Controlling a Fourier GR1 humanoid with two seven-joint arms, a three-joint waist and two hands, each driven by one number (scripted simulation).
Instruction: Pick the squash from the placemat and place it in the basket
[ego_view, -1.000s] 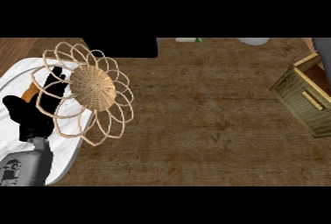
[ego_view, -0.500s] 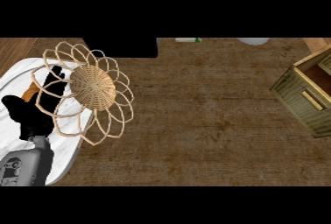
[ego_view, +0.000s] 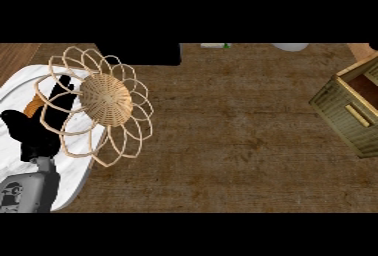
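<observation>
Squash (ego_view: 32, 106): only a small orange sliver shows, on the white placemat (ego_view: 74, 170) at the view's left, mostly hidden behind the left hand (ego_view: 33, 132) and the basket's loops. Its shape can't be made out.

Basket (ego_view: 103, 102): woven disc centre with open wire-like petal loops around it, sitting over the placemat's right part and spilling onto the brown counter (ego_view: 229, 150). It looks tilted, but whether it rests flat on the surface can't be told.

Placemat: pale, rounded, cut off by the left edge of the view; its upper part is covered by the basket.

Left hand: black, on a grey forearm (ego_view: 26, 192) that enters from the lower-left corner. It sits over the placemat right at the orange sliver, with a thumb or finger pointing up toward the basket loops. The hand reads as one dark silhouette, so it can't be told whether the fingers are curled round the squash or just next to it. Contact with the basket can't be told either.

Right hand: not visible anywhere.

Wooden crate (ego_view: 354, 107): at the right edge, tilted, partly cut off, well apart from the basket.

Top edge: a black block (ego_view: 148, 54), a small green-white item (ego_view: 215, 46) and a pale rounded thing (ego_view: 290, 47), all clipped and too small to identify.
</observation>
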